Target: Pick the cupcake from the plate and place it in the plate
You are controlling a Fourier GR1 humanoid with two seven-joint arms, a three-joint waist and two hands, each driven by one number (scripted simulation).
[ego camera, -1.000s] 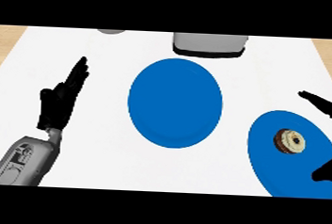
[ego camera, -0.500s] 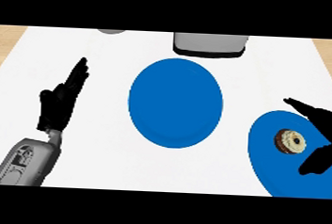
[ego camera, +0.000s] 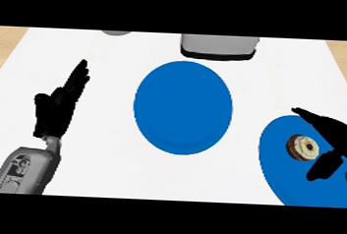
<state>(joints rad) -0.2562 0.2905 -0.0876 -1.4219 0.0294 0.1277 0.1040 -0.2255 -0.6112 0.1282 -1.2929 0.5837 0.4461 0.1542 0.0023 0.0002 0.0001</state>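
Note:
A small cupcake (ego camera: 303, 147) with pale frosting sits on a blue plate (ego camera: 290, 178) at the right edge of the counter. A second, empty blue plate (ego camera: 183, 107) lies in the middle. My right hand (ego camera: 334, 140) comes in from the right and brackets the cupcake: fingers reach over its far side, the thumb hangs at its near right side. The hand is open, and I cannot tell whether it touches the cupcake. My left hand (ego camera: 57, 106) rests open at the left, fingers pointing up.
A grey appliance (ego camera: 218, 46) stands at the counter's far edge, behind the middle plate. A small grey object (ego camera: 116, 32) shows at the far left of that edge. Wooden floor shows beyond both side edges.
My right hand has moved left over the right plate, bringing fingers and thumb closer around the cupcake. The left hand has shifted slightly left; both plates have stayed still.

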